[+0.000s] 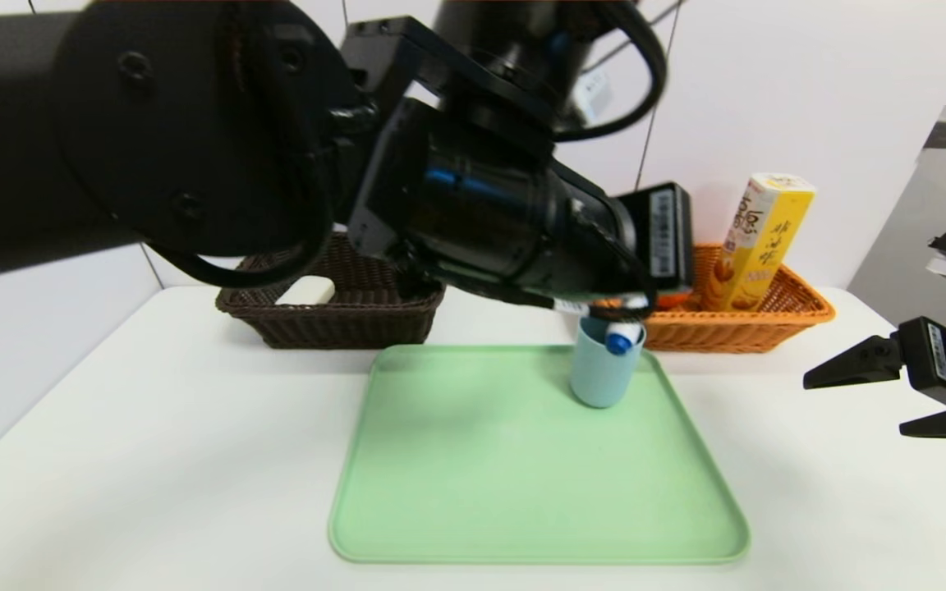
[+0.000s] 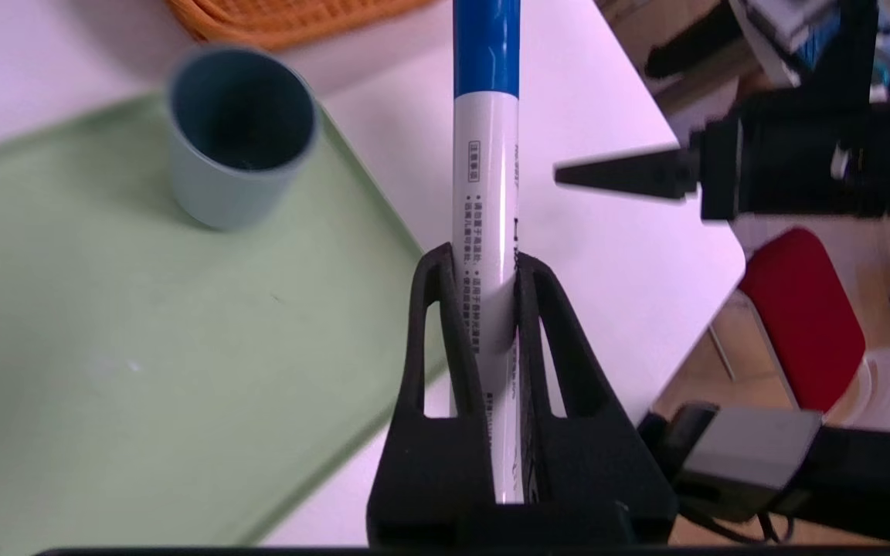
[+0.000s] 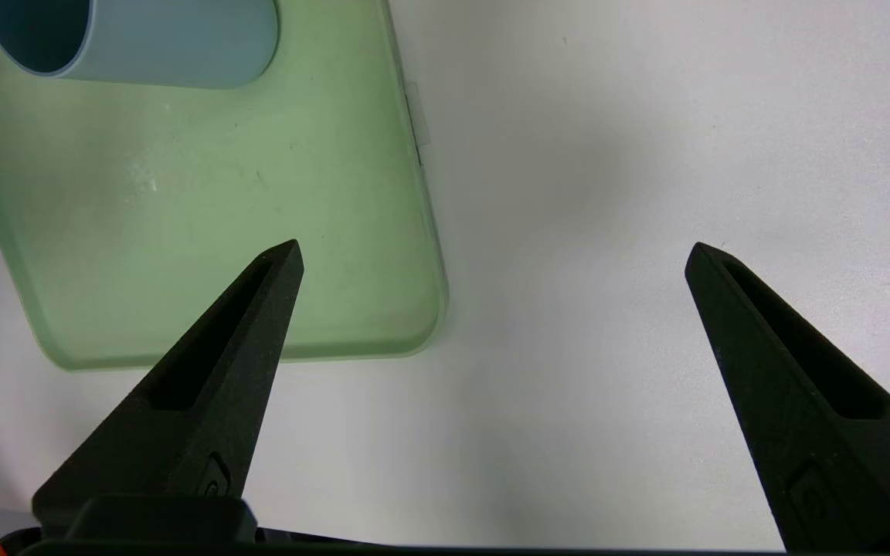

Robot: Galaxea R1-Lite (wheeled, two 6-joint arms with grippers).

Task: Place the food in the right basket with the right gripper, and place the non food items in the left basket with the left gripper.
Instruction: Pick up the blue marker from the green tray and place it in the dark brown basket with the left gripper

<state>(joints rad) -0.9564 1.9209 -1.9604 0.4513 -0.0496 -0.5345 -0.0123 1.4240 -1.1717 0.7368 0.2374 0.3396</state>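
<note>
On the white table (image 1: 153, 427), our left gripper (image 2: 484, 259) squeezes the pen (image 2: 485, 170) above the cup (image 1: 602, 369). Turning early could knock the cup over. Our right gripper (image 3: 495, 243) waits wide apart beside the tray (image 3: 352, 309).

From the tray's (image 1: 522, 468) centre: cup (image 1: 602, 369) at one o'clock, left claw (image 1: 626, 310) with pen (image 1: 621, 338) near it; orange basket (image 1: 723, 335) with box (image 1: 756, 246), two; dark basket (image 1: 342, 327), ten; right claw (image 1: 853, 405), three.

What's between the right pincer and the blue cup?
Just bare white tabletop and the edge strip of the green tray, as the head view shows; the cup stands on the tray.
</note>
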